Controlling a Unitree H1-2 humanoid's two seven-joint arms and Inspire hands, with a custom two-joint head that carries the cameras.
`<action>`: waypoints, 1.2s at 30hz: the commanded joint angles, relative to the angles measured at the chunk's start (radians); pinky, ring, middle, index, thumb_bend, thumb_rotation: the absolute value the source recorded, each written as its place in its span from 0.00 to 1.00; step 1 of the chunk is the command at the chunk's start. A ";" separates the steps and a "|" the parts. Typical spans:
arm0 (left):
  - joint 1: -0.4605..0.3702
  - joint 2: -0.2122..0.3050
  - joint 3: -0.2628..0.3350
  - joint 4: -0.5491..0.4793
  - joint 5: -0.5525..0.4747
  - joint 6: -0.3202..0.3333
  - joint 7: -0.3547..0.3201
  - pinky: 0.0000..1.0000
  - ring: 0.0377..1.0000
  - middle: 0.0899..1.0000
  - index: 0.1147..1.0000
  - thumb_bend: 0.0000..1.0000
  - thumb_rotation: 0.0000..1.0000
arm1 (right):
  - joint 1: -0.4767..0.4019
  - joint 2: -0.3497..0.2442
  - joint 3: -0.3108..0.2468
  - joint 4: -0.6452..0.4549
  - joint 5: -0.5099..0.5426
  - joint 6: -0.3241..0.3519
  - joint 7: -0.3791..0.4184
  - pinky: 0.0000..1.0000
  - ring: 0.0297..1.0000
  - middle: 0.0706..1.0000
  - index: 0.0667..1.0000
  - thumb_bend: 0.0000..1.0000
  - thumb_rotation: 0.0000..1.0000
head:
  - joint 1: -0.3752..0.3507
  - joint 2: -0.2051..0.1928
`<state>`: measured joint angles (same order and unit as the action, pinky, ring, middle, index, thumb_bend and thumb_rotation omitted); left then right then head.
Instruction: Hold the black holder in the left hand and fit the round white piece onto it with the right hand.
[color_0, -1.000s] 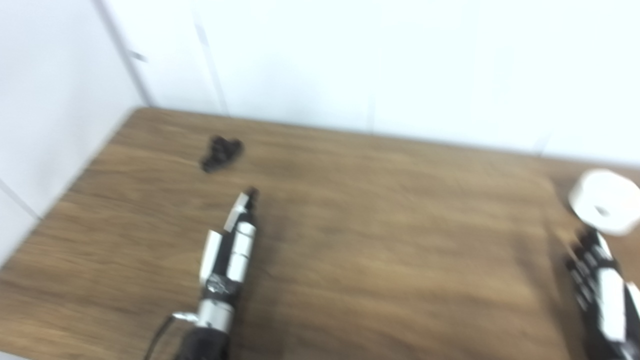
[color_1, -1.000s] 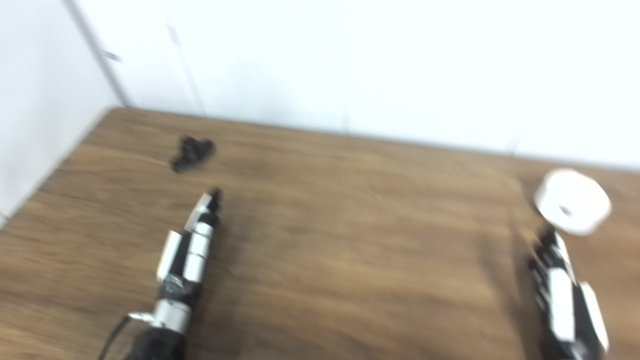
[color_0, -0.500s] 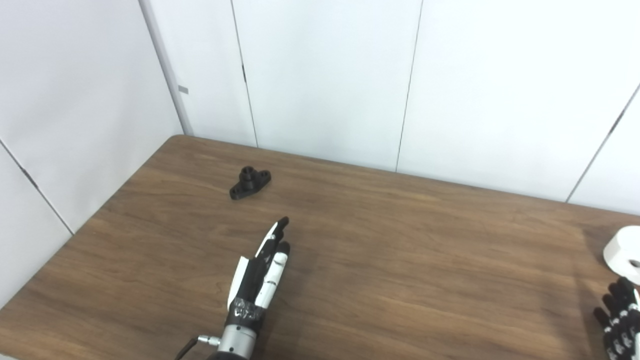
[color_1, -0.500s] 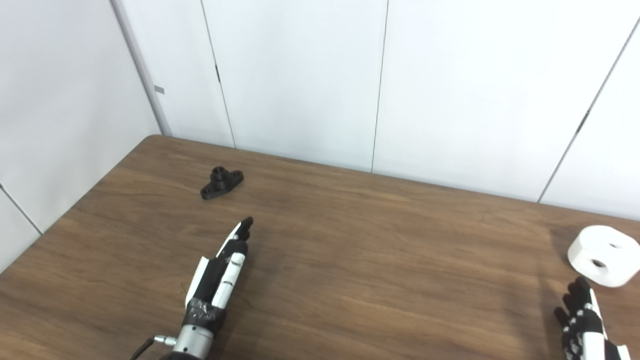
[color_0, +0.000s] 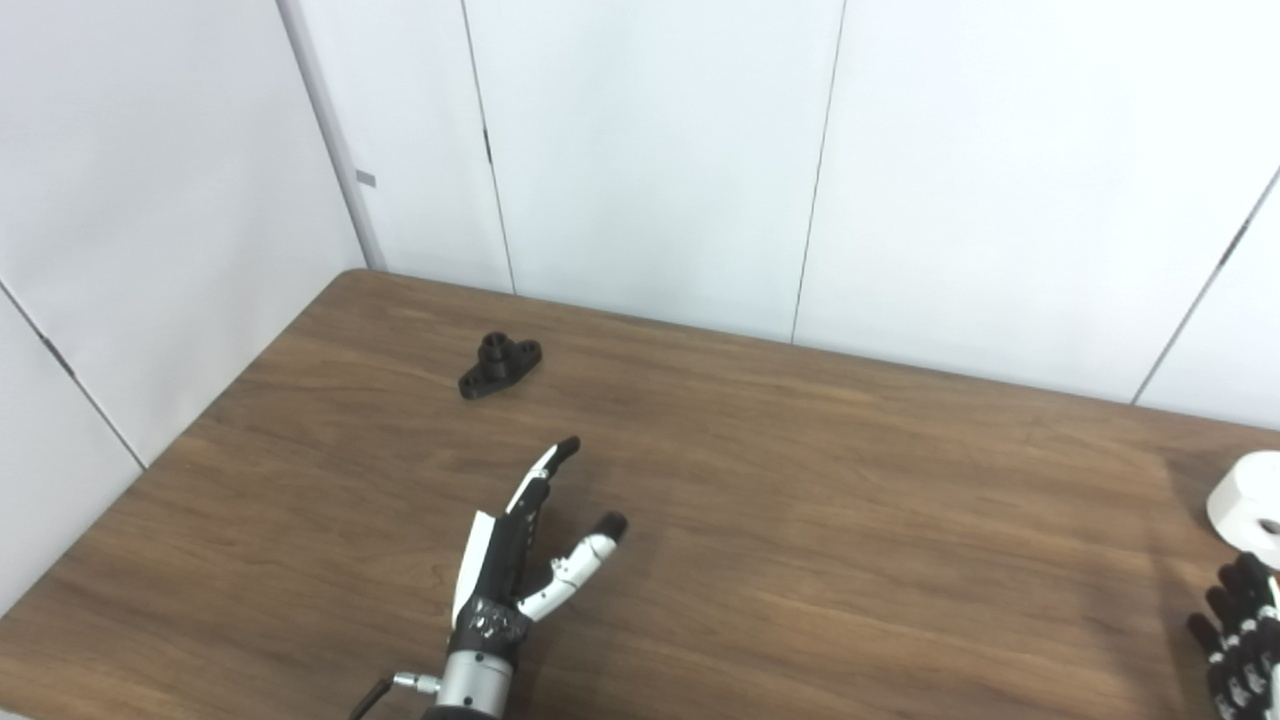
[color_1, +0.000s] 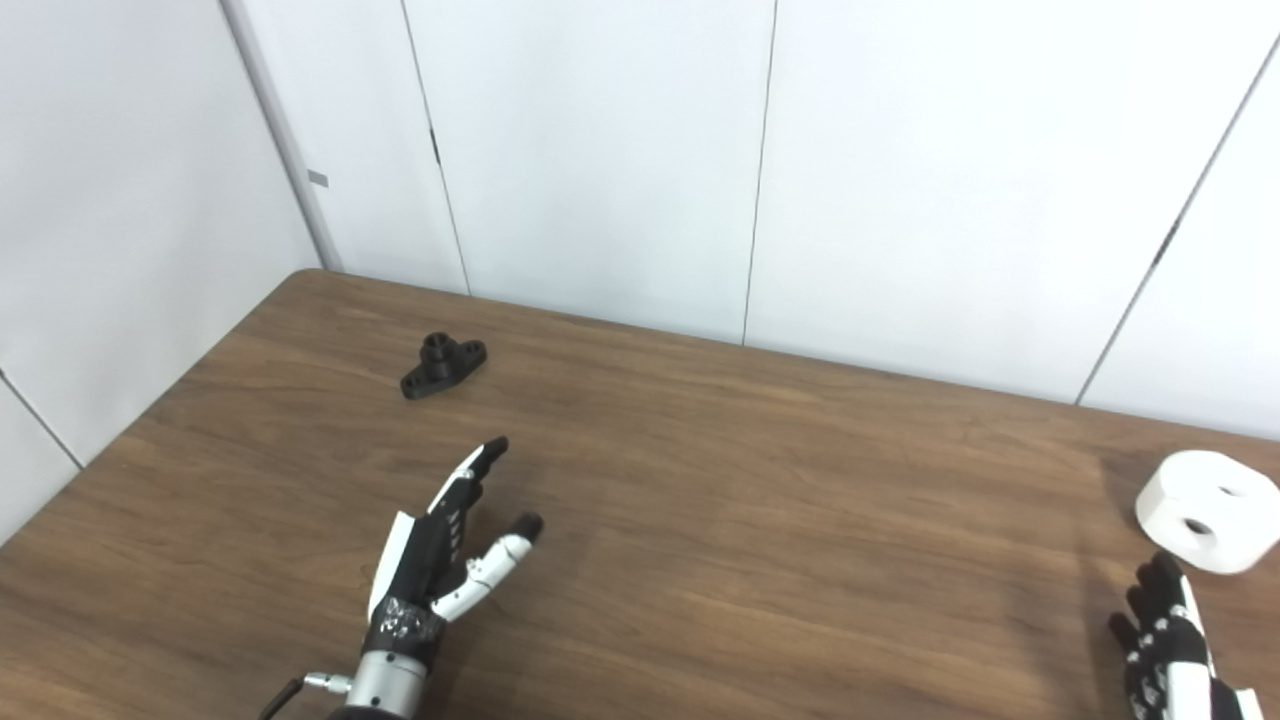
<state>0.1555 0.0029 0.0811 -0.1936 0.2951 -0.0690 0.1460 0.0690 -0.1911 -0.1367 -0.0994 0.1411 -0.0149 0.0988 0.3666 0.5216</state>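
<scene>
On the wooden bench (color_1: 760, 520), toward ten o'clock, we saw the black holder (color_1: 443, 366) lying flat, well apart from everything. Our left hand (color_1: 437, 566) hovered low near the front at seven o'clock, empty, fingers stretched toward the holder and thumb spread out to the side. At three o'clock the round white piece (color_1: 1207, 511) rested near the edge; just before it our right hand (color_1: 1166, 644) was empty, fingers apart.
</scene>
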 joint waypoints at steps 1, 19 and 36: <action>-0.019 0.019 0.001 -0.040 0.091 0.030 0.028 0.99 0.99 0.96 0.90 0.93 0.44 | -0.012 -0.007 -0.006 -0.018 0.000 0.002 -0.004 1.00 1.00 1.00 1.00 0.63 1.00 | 0.000 0.001; -0.210 0.233 0.105 0.027 0.242 0.260 0.041 1.00 1.00 0.97 0.83 0.98 0.42 | -0.006 -0.006 0.003 -0.030 -0.011 0.021 -0.001 1.00 1.00 1.00 1.00 0.59 1.00 | -0.005 0.011; -0.346 0.355 0.129 0.208 0.272 0.342 0.086 1.00 1.00 0.95 0.78 0.94 0.38 | 0.003 0.005 0.006 -0.050 -0.012 0.030 -0.009 1.00 1.00 1.00 1.00 0.55 1.00 | -0.005 0.016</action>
<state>-0.1493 0.3244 0.2031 0.0155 0.5481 0.2704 0.1957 0.0751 -0.1873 -0.1283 -0.1273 0.1298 0.0121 0.0963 0.3605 0.5369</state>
